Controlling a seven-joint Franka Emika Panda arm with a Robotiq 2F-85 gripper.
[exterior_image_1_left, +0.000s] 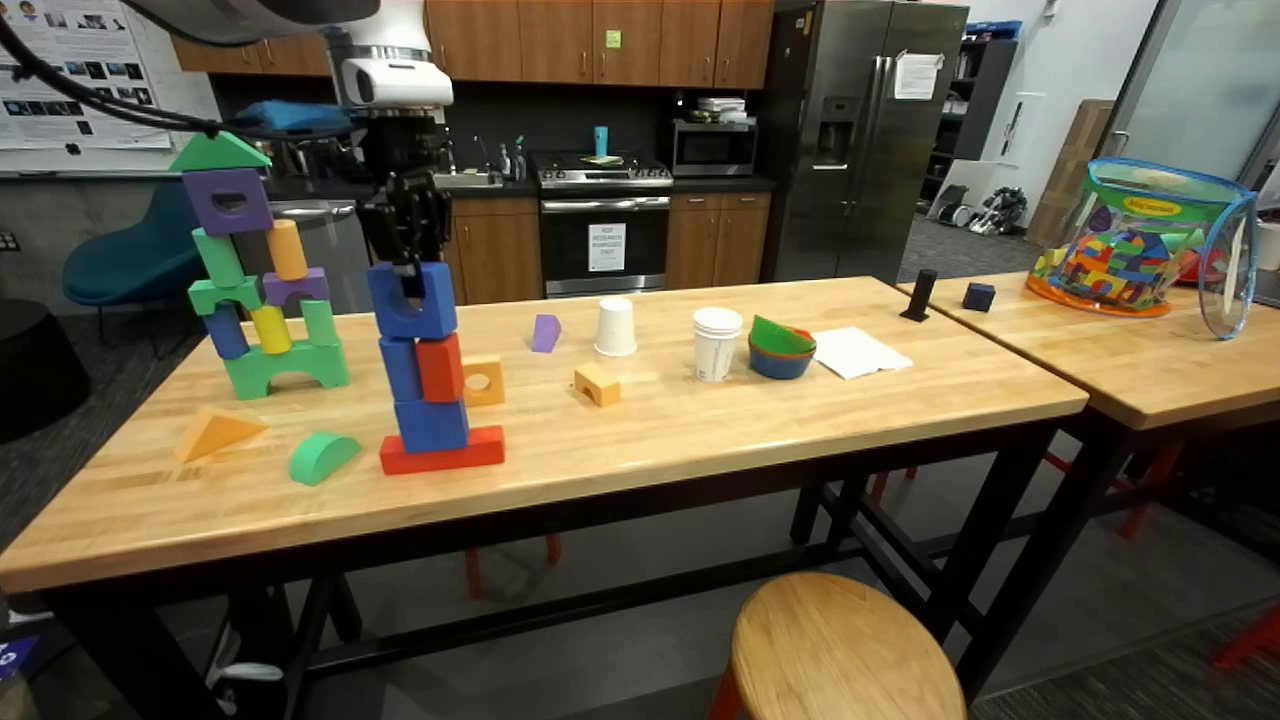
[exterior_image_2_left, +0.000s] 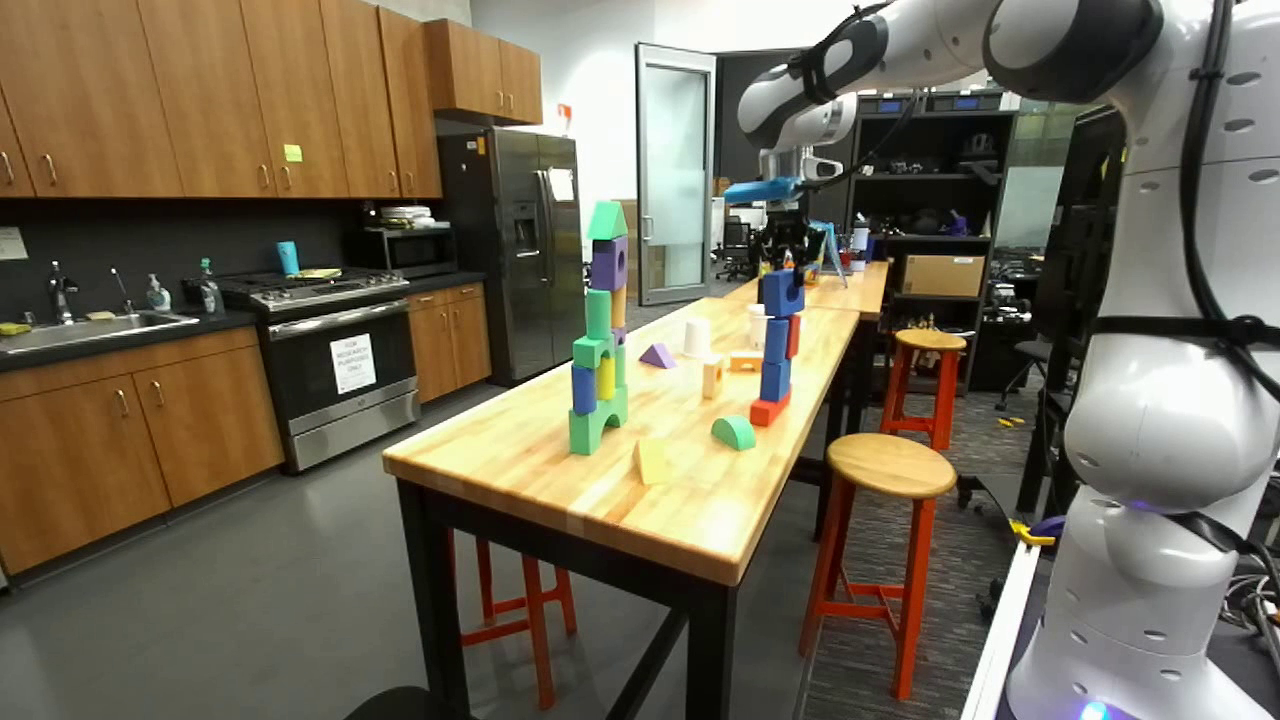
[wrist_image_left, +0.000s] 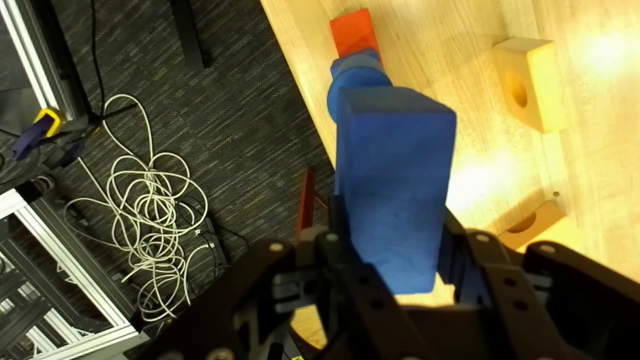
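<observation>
My gripper (exterior_image_1_left: 412, 268) is above the front tower, its black fingers on both sides of a blue block with a round hole (exterior_image_1_left: 392, 322). In the wrist view the fingers (wrist_image_left: 392, 215) press against both sides of this blue block (wrist_image_left: 400, 150). The block is at the tower's top, over a blue piece (exterior_image_1_left: 400, 370) and a red piece (exterior_image_1_left: 440, 368); I cannot tell whether it bears fully on them. Below are another blue block (exterior_image_1_left: 432, 427) and a flat red block (exterior_image_1_left: 445, 456). In an exterior view the gripper (exterior_image_2_left: 787, 262) and held block (exterior_image_2_left: 778, 296) look level.
A taller tower with a green triangle (exterior_image_1_left: 220, 152) on top stands beside. Loose blocks lie near: orange triangle (exterior_image_1_left: 218, 433), green half-round (exterior_image_1_left: 322, 458), orange holed block (exterior_image_1_left: 497, 370), orange arch (exterior_image_1_left: 598, 384), purple block (exterior_image_1_left: 545, 333). Cups (exterior_image_1_left: 615, 327), bowls (exterior_image_1_left: 780, 362) and paper (exterior_image_1_left: 860, 352) lie farther along.
</observation>
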